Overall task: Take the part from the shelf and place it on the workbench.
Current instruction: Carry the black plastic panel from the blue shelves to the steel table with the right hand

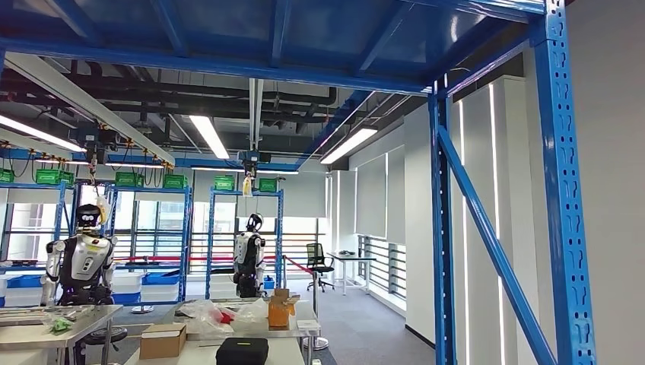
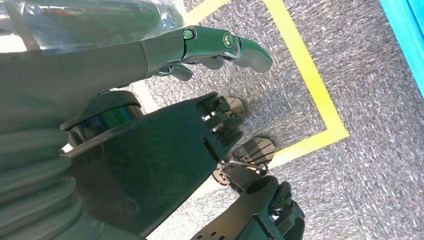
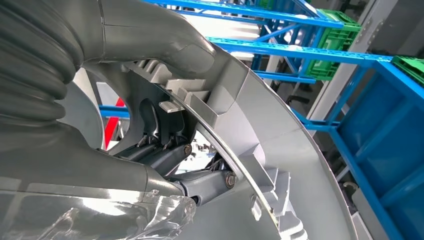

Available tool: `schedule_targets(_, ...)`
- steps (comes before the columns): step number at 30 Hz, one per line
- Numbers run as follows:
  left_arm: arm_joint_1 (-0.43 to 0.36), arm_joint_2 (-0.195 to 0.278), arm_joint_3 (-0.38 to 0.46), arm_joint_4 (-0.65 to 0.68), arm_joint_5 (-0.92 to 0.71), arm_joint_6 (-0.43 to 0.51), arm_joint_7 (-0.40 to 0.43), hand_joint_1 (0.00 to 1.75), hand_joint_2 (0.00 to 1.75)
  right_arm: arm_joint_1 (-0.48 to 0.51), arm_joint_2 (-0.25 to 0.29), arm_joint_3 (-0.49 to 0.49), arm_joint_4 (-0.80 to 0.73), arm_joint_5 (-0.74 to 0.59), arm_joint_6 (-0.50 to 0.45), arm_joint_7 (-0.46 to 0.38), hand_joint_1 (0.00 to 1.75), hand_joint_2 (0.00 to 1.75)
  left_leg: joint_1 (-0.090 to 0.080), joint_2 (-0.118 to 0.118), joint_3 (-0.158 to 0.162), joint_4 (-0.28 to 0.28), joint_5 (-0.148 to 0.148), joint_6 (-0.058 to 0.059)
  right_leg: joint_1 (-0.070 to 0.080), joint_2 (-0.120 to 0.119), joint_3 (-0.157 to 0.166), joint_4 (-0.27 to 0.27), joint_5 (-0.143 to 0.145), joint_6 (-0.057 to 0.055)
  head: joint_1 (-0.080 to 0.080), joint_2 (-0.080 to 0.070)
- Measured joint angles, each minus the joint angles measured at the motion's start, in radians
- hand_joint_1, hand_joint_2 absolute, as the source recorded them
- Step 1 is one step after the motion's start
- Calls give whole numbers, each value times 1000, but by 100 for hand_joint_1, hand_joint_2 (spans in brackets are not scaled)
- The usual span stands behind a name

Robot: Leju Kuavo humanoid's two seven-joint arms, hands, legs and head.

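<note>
Head view: a workshop seen through a blue shelf frame (image 1: 561, 190), with two other robots (image 1: 80, 258) standing far off behind cluttered tables (image 1: 251, 351).

Left wrist view: the left hand (image 2: 200, 55) hangs over grey carpet with yellow tape (image 2: 312, 80), fingers stretched out and apart, holding nothing.

Right wrist view: the right hand (image 3: 165, 125) grips the part (image 3: 280, 150), a curved grey piece, thumb on its outer face and fingers behind its rim, with blue shelving (image 3: 320, 55) beyond.
</note>
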Motion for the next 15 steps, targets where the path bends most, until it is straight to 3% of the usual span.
schedule_targets(15, 0, -1, 6, -8, 40, 56, -73, 0, 175, 17, 0, 9, -19, 45, -54, 23, 175, 175, 0, 0, 0, 0, 0, 0, 0, 0, 0, 0, 0, 0, 0, 0)
